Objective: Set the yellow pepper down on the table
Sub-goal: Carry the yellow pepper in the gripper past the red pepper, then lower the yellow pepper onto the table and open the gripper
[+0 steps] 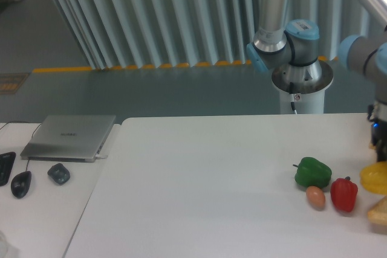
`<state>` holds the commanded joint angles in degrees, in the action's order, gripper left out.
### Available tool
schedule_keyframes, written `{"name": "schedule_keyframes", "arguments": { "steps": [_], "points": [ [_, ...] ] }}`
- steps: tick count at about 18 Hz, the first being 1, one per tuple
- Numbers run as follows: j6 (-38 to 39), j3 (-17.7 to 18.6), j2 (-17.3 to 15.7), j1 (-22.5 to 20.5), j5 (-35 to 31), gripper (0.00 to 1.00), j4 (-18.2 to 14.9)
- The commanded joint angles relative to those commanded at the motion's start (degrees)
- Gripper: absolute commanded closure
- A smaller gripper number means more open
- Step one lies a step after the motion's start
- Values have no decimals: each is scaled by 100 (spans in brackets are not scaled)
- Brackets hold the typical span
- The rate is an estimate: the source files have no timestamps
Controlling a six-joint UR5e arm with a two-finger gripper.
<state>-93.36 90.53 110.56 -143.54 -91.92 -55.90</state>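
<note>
The yellow pepper (pixel 373 178) shows at the far right edge, glossy and lumpy, well above the white table (pixel 211 173) just right of the red pepper. My gripper (pixel 380 160) comes straight down onto its top, dark and partly cut off by the frame edge. Its fingers appear closed on the pepper. The pepper does not touch the tabletop.
A green pepper (pixel 313 172), a red pepper (pixel 343 194), a small brown egg-like item (pixel 315 197) and a pale bread-like piece (pixel 378 211) cluster at the table's right. A laptop (pixel 69 136) and a mouse (pixel 20 183) lie on the side desk. The arm's base (pixel 301 83) stands behind the table.
</note>
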Motion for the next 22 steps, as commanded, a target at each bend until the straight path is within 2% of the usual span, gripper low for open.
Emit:
{"name": "schedule_keyframes", "arguments": {
  "steps": [2, 5, 7, 12, 14, 17, 18, 19, 22],
  "points": [
    [220, -62, 62, 80, -19, 51, 0],
    [590, -150, 220, 273, -71, 51, 185],
    [757, -202, 317, 405, -307, 51, 220],
    [1478, -449, 747, 792, -729, 50, 430],
    [1522, -467, 783, 854, -818, 41, 449],
    [1514, -458, 765, 854, -818, 18, 449],
    [1531, -458, 757, 854, -827, 5, 449],
    [1540, -449, 739, 854, -819, 0, 449],
    [1505, -423, 713, 862, -818, 0, 440]
  ]
}}
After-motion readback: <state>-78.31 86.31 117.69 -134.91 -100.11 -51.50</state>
